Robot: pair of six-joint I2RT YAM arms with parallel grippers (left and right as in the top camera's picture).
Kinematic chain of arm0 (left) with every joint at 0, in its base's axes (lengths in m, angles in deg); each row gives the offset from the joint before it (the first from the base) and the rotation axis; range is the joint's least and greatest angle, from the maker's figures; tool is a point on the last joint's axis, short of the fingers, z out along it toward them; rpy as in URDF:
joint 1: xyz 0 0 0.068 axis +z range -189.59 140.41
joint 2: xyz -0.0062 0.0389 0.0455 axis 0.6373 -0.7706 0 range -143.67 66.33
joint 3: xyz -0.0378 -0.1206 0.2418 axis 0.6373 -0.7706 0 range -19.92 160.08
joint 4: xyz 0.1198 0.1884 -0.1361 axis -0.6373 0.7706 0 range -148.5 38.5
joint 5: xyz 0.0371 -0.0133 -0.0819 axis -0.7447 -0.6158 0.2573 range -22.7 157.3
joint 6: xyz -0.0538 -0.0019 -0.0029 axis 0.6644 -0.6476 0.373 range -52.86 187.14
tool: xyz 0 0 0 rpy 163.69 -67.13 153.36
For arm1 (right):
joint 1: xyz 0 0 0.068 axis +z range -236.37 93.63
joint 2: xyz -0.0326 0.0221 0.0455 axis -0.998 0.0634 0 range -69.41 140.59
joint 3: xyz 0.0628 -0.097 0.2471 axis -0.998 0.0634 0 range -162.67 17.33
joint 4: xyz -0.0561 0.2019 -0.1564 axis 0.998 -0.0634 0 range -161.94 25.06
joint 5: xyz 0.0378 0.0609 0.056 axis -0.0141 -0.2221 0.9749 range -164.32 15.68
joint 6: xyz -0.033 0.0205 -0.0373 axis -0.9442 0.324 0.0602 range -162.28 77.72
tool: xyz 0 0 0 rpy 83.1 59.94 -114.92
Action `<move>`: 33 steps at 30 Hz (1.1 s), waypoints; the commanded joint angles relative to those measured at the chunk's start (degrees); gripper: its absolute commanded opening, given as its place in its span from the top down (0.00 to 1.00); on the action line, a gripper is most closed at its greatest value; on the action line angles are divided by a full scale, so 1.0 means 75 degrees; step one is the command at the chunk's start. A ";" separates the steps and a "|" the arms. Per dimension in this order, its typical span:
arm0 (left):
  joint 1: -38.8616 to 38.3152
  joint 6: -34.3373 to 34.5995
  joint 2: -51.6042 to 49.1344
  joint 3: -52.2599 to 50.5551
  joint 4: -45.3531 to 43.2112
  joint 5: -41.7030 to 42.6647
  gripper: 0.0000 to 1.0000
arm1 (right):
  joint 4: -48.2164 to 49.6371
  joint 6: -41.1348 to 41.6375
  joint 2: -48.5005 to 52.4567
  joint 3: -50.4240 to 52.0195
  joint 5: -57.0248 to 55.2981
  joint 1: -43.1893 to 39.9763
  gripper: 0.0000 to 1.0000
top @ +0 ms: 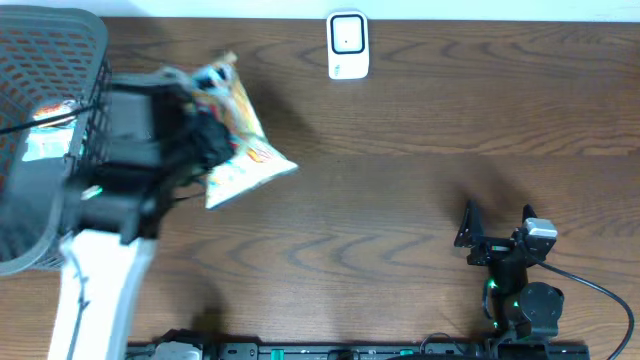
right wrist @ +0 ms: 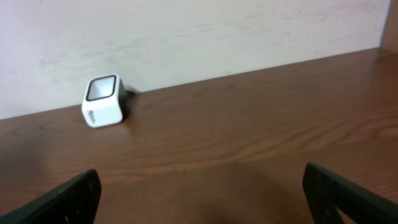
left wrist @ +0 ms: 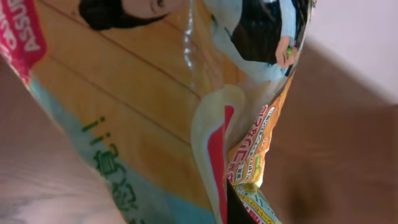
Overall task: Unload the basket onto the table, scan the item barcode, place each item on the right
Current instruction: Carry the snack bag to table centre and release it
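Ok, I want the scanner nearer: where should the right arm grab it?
Probably take the scanner by its flat side walls, right pincer descending from above: a small box, window facing up and forward, wall close behind.

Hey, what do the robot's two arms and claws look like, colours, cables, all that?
Left arm: a white lower link, with blurred black housing above. Right arm: black, with a grey block on top, a green light and a black cable trailing right. Right claw: two black fingers.
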 commanded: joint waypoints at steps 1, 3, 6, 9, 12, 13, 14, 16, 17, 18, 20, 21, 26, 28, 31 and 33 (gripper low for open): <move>-0.0557 0.0449 -0.0507 -0.0831 -0.0557 -0.1064 0.93 | -0.0029 -0.0055 -0.0041 0.0012 -0.0023 0.0087 0.01; -0.0883 0.0493 -0.0979 -0.1341 -0.1274 -0.0799 0.93 | -0.0029 -0.0055 -0.0041 0.0012 -0.0020 0.0087 0.01; -0.1326 0.0493 -0.1792 -0.1728 -0.1958 -0.0638 0.93 | -0.0029 -0.0055 -0.0041 0.0012 -0.0020 0.0087 0.01; -0.1749 0.0498 -0.2681 -0.1751 -0.2264 -0.0641 0.93 | -0.0029 -0.0055 -0.0041 0.0012 -0.0023 0.0087 0.01; -0.2098 0.0522 -0.3404 -0.1751 -0.2553 -0.0641 0.93 | -0.0029 -0.0055 -0.0041 0.0012 -0.0023 0.0087 0.01; -0.2206 0.0618 -0.3608 -0.1751 -0.2623 -0.0644 0.93 | -0.0029 -0.0055 -0.0041 0.0012 -0.0023 0.0087 0.01; -0.2273 0.0723 -0.3724 -0.1751 -0.2664 -0.0644 0.93 | -0.0029 -0.0055 -0.0041 0.0012 -0.0023 0.0087 0.01; -0.2398 0.0839 -0.3908 -0.1751 -0.2824 -0.0644 0.93 | -0.0029 -0.0055 -0.0041 0.0012 -0.0020 0.0087 0.01; -0.2451 0.0836 -0.3937 -0.1751 -0.2929 -0.0644 0.93 | -0.0029 -0.0055 -0.0041 0.0012 -0.0023 0.0087 0.01; -0.2480 0.0839 -0.3937 -0.1751 -0.3002 -0.0644 0.93 | -0.0029 -0.0055 -0.0041 0.0012 -0.0023 0.0087 0.01; -0.2547 0.0839 -0.3899 -0.1751 -0.3191 -0.0641 0.93 | -0.0029 -0.0055 -0.0041 0.0012 -0.0023 0.0087 0.01; -0.2565 0.0839 -0.3876 -0.1751 -0.3241 -0.0641 0.93 | -0.0029 -0.0055 -0.0041 0.0012 -0.0023 0.0087 0.01; -0.2570 0.0854 -0.3719 -0.1702 -0.3308 -0.0481 0.16 | -0.0029 -0.0055 -0.0041 0.0012 -0.0020 0.0087 0.01; -0.2570 0.0793 -0.3596 -0.1638 -0.3314 -0.0070 0.13 | -0.0029 -0.0055 -0.0041 0.0012 -0.0023 0.0087 0.01; -0.2570 0.0443 -0.3264 -0.1466 -0.3311 0.0309 0.10 | -0.0029 -0.0055 -0.0041 0.0012 -0.0023 0.0087 0.01; -0.2550 -0.0009 -0.2923 -0.1279 -0.3264 0.0294 0.09 | -0.0029 -0.0055 -0.0041 0.0012 -0.0020 0.0087 0.01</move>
